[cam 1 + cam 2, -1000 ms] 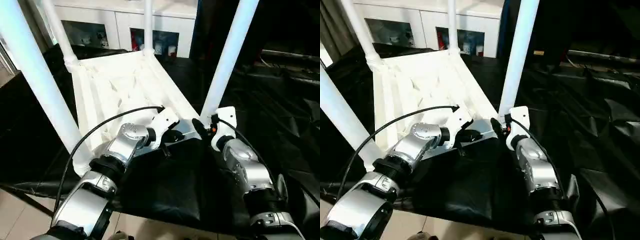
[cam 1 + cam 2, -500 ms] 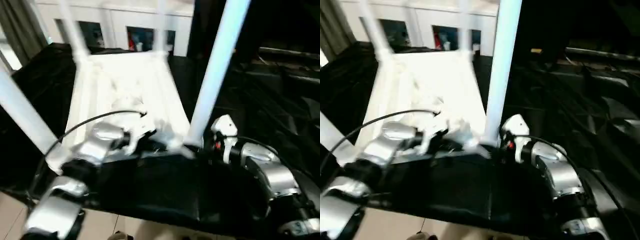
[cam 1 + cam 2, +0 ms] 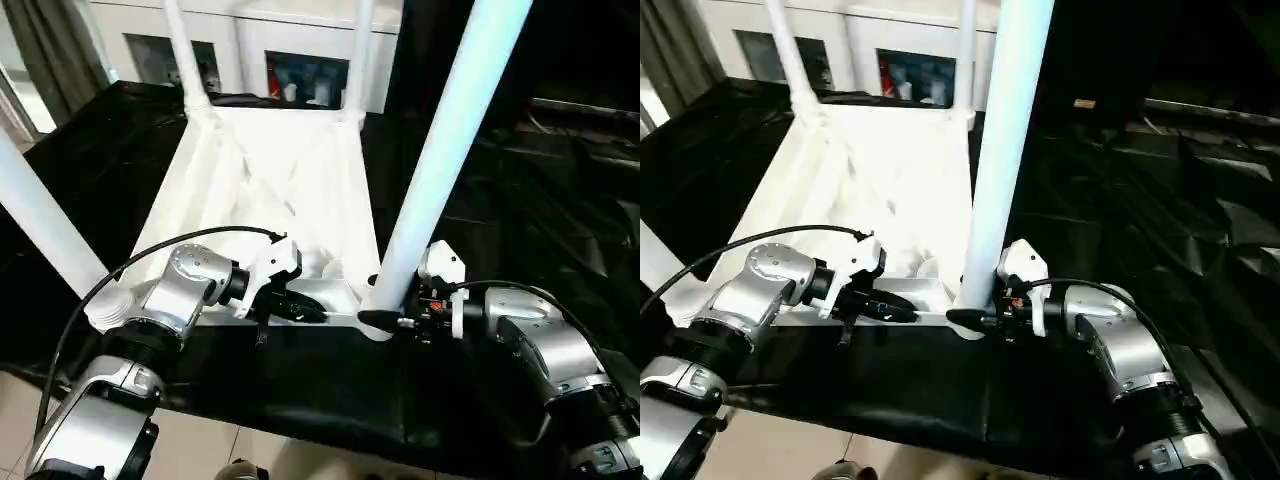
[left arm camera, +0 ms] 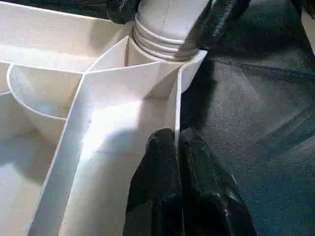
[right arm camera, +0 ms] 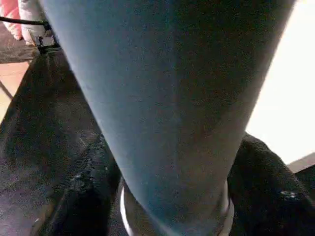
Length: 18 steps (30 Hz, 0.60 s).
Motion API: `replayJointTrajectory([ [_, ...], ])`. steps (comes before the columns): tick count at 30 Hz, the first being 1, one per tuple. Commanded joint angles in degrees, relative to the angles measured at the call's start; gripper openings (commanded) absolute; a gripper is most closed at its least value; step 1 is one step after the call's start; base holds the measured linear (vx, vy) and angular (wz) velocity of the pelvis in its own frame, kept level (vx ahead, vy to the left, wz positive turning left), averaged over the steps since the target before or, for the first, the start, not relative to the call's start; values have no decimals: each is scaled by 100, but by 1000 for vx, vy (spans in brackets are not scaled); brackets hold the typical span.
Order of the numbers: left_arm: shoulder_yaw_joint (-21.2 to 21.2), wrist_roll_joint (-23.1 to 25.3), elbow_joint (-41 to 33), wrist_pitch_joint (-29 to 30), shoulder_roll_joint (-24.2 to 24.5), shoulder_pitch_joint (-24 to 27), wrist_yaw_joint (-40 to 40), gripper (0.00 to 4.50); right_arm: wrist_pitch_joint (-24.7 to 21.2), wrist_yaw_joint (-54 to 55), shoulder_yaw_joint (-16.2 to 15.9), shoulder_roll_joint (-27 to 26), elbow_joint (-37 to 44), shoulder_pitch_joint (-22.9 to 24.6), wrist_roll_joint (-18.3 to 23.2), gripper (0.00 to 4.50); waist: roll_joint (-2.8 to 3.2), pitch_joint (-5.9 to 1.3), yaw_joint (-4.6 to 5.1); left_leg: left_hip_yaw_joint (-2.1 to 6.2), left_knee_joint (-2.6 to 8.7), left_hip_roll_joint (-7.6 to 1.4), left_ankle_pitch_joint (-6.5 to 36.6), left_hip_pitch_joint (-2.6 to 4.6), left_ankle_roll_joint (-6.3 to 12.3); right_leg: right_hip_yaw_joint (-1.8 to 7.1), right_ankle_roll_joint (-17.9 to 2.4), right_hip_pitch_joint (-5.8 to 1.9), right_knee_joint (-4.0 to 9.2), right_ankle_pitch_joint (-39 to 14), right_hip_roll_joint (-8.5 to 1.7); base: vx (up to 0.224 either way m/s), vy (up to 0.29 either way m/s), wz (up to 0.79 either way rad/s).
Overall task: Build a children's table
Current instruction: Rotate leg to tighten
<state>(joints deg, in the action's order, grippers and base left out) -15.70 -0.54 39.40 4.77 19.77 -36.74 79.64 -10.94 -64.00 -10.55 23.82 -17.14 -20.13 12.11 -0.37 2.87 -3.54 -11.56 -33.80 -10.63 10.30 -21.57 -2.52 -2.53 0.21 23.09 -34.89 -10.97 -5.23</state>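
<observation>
White cabinets with glass doors lining the back wall at the upper centre of the frame; no readable writing or brand showing anywhere. Black sheeting covering the table across the frame. Lying upside down at centre-left of the frame: the children's table, ribbed underside facing up, four legs rising out of the corner sockets. Near-right leg standing tall at centre-right; near-left leg slanting at the left edge. Left end effector pinching the thin near rim of the top, fingers pressed together on either side of that wall, just beside the near-right socket. Right end effector spread around the base of the near-right leg, one finger on each side, just above the socket collar.
</observation>
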Motion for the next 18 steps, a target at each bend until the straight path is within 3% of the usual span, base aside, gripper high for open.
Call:
replayJointTrajectory([
  [1,72,-118,-48,-19,-77,-46,-168,0,-21,-60,-207,48,44,41,-146,263,-50,-346,5,97,391,-271,1174,98,320,212,-1506,-252,393,-834,-306,0,0,0],
  [11,156,-102,-27,-23,-205,-13,-504,0,55,128,-139,-149,-161,87,-101,241,-69,-340,3,101,393,-271,1216,97,309,215,-1462,-248,404,-947,-307,0,0,0],
  [15,303,75,301,68,-618,-215,-1597,0,256,1748,367,-830,-1348,-256,-327,240,-76,-290,123,150,441,-243,1747,99,3,196,-1221,-208,505,-2059,-323,0,0,0],
  [18,357,184,578,193,-1045,-430,-2396,0,104,3110,717,-1287,-1554,-203,-397,240,-90,-284,178,150,441,-234,1902,137,-72,213,-1060,-165,557,-2314,-310,0,0,0],
])
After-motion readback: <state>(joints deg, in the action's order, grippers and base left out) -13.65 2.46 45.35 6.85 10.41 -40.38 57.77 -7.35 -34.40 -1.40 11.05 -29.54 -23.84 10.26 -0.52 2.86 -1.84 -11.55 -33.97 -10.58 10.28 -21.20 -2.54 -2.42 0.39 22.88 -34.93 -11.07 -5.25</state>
